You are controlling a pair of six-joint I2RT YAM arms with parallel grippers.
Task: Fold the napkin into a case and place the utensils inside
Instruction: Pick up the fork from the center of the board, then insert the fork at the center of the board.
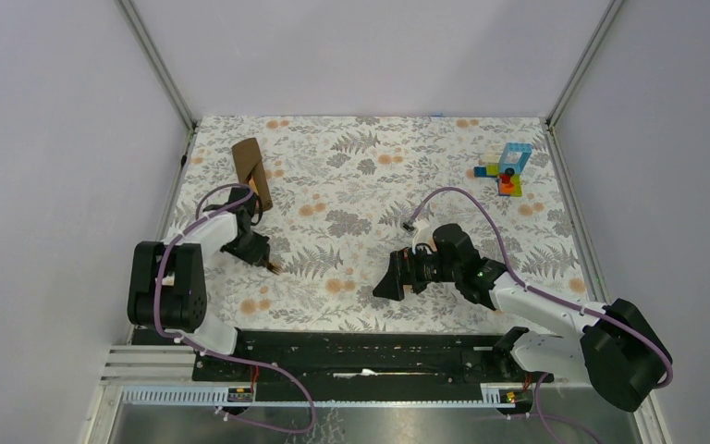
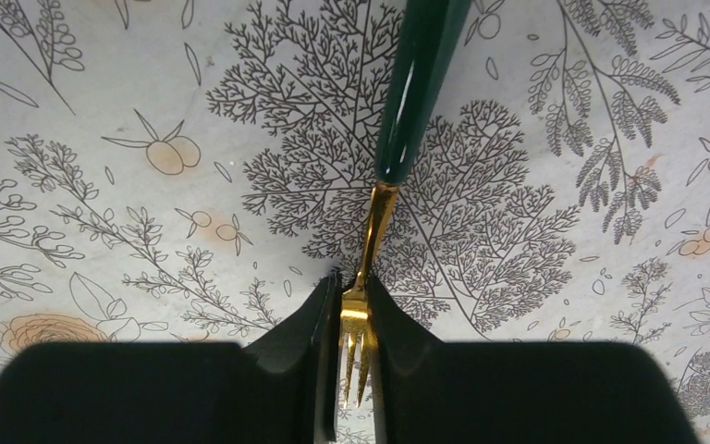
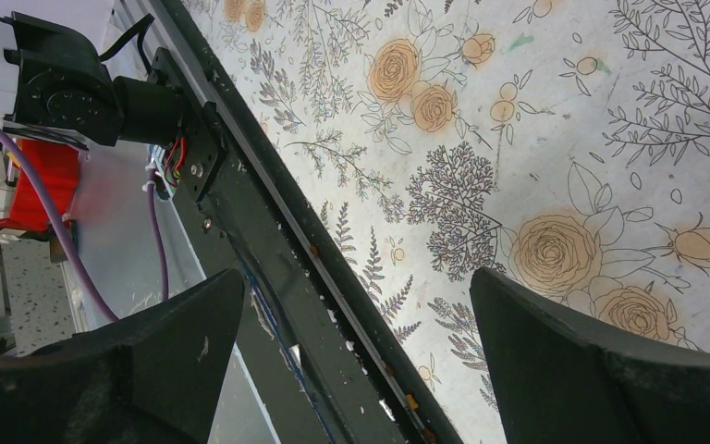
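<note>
Both arms same build: left arm (image 1: 171, 287) and right arm (image 1: 555, 319) have white link shells, chunky black joint housings and a purple cable (image 1: 467, 196) looping loose along the outside. Bases bolt to a black rail (image 1: 370, 350) with visible screw heads and a small red-green wire bundle (image 3: 176, 153) by one end, with a pale slotted strip (image 1: 379, 396) in front. Left gripper (image 2: 351, 282) and right gripper (image 3: 356, 277) have matte black, wedge-shaped plastic fingers, the right ones lightly scuffed.
</note>
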